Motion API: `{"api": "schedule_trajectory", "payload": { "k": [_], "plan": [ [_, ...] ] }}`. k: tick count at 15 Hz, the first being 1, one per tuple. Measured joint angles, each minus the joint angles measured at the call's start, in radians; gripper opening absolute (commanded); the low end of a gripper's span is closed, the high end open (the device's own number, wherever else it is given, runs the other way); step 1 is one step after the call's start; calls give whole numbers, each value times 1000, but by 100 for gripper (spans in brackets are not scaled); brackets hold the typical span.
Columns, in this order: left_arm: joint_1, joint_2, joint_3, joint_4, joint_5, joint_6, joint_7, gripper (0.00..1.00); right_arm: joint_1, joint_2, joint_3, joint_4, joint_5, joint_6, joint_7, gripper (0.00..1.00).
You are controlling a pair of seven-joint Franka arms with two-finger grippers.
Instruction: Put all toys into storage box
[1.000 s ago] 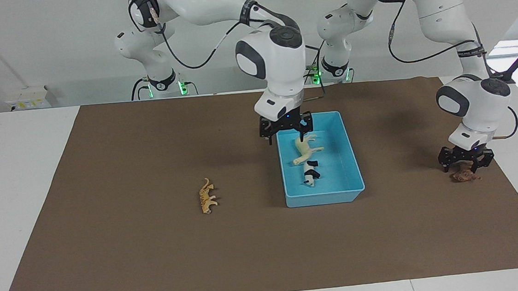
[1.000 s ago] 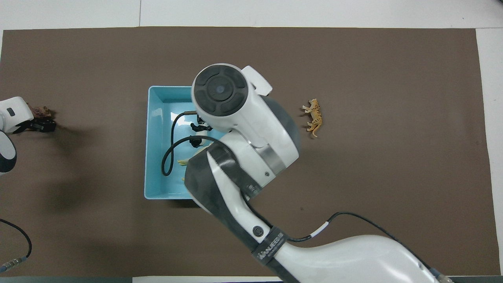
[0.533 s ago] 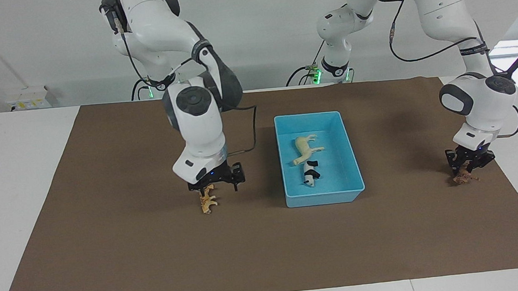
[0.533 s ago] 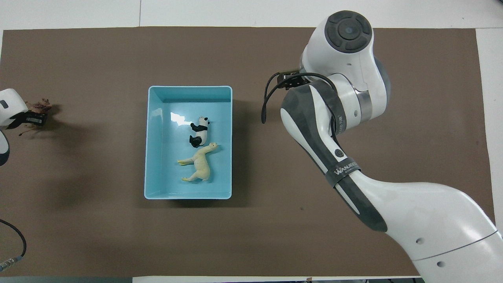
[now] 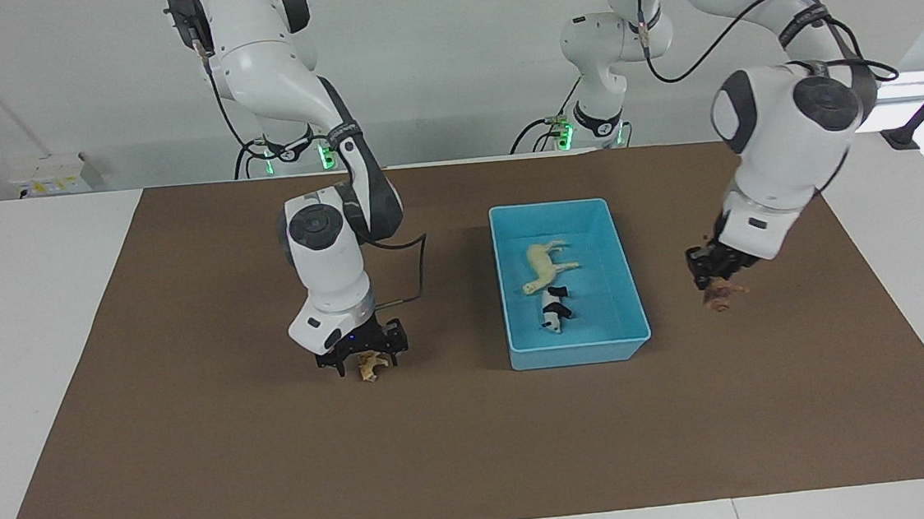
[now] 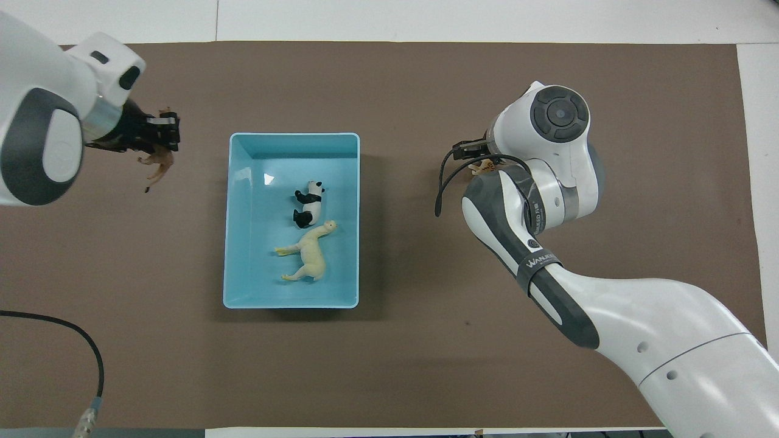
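The light blue storage box [image 5: 577,356] stands mid-table, also in the overhead view [image 6: 291,135]. The cream horse [image 5: 543,263] and the panda [image 5: 553,310] lie in it; both show from overhead, horse [image 6: 310,258] and panda [image 6: 309,204]. My left gripper [image 5: 715,281] is shut on the brown lion [image 5: 725,296] and holds it in the air over the mat beside the box; the lion [image 6: 155,167] hangs below the gripper [image 6: 163,137]. My right gripper [image 5: 364,358] is low over the mat, open, its fingers just above the orange tiger [image 5: 368,367]. From overhead the right wrist hides most of the tiger [image 6: 481,165].
A brown mat [image 5: 477,456] covers the table. The right arm's forearm and cable reach over the mat toward the right arm's end of the table.
My left gripper has lifted the lion off the mat and carried it toward the box. My right gripper has come across from the box and down to just above the tiger.
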State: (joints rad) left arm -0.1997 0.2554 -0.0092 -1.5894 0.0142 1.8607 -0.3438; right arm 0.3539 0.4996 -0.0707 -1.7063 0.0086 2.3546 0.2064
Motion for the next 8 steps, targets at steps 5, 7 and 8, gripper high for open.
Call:
{"api": "schedule_trajectory", "payload": {
  "k": [5,7,8],
  "plan": [
    [-167,-39,1,-166,0,69,-238,100,-8,2,3,-62,5,65,-3,100],
    [-158,-59,16,-176,0,73,-239,100,-6,2,9,-68,29,67,-3,100],
    [-145,-78,25,-174,0,71,-238,100,-6,2,11,-69,40,68,-3,99]
  ]
}}
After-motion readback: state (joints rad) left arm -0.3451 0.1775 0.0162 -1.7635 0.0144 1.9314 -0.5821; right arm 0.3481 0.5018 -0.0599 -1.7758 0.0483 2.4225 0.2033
